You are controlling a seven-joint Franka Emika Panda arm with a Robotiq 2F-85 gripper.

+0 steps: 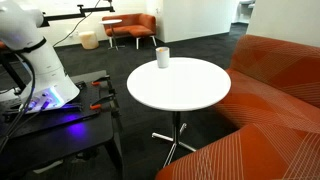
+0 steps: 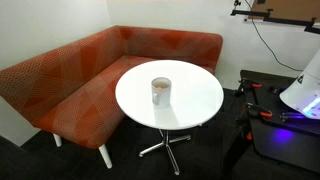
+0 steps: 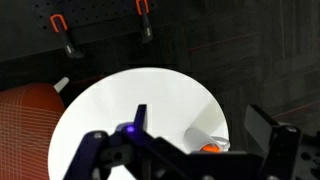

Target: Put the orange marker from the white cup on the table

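Risk of tipping white cup [image 3: 212, 138] while fishing out orange marker [image 3: 209, 148], visible only as an orange tip inside cup, lower right of wrist view. Gripper [image 3: 200, 125] spread apart, holding nothing, well above table [image 3: 120, 100]. Probably light, unanchored. Could clip rim on off-centre descent, or drag cup up if marker pinched against wall.

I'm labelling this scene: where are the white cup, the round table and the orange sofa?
white cup [image 2: 160, 97]: in an exterior view, on its side wall.
table [image 1: 190, 90]: in an exterior view, on the bare tabletop.
orange sofa [image 2: 62, 100]: in an exterior view, on the seat cushion.
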